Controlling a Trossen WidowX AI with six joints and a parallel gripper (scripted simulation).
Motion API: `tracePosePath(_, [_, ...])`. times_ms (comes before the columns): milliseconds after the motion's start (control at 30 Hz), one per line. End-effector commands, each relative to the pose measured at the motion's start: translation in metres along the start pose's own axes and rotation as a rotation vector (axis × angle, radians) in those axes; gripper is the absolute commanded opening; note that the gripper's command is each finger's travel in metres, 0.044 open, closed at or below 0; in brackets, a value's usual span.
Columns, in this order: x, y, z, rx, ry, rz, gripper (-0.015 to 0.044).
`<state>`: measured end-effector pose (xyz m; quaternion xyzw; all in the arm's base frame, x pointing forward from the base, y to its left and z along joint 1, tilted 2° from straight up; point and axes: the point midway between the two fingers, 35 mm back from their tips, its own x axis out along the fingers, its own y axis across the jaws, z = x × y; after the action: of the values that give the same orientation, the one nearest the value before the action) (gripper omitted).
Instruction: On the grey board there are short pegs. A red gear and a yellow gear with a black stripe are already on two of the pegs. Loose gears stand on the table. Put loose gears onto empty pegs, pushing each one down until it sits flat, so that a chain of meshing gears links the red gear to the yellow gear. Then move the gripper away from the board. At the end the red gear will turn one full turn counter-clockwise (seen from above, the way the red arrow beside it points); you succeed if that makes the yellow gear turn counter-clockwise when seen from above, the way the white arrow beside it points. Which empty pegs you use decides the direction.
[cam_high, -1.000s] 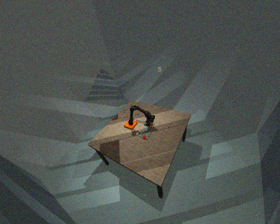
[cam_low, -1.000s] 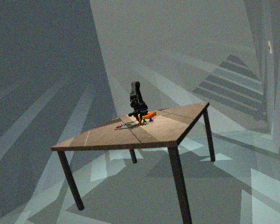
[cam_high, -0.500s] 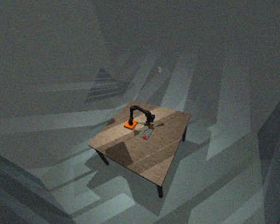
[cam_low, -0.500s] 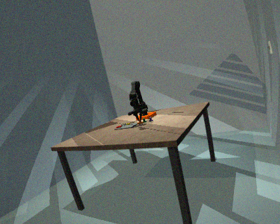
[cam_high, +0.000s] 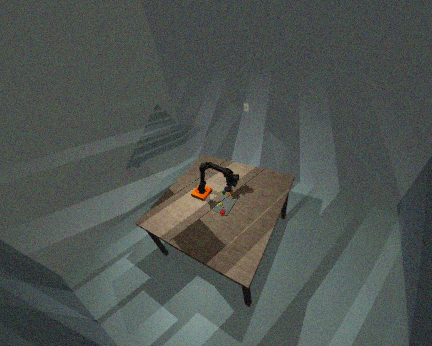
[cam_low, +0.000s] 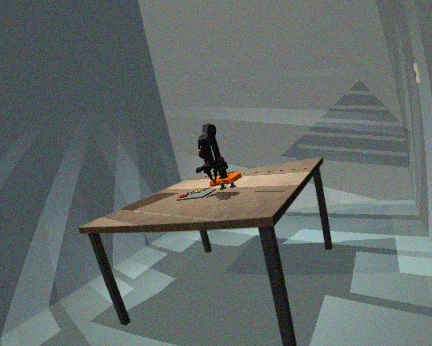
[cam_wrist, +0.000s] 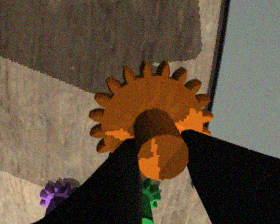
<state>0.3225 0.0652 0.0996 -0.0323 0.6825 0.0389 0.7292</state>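
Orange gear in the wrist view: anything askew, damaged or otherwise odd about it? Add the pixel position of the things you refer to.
Nothing stands out: the orange gear (cam_wrist: 117, 102) shows no broken teeth, and the gripper (cam_wrist: 159, 143) holds it by its knob.
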Motion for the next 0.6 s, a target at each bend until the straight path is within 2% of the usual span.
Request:
tracePosePath(0, [-0.012,0.0,0.001,0.002,-0.008,0.001,0.0])
tracePosePath(567, [-0.055,-0.002,-0.004,0.002,-0.007,0.001,0.0])
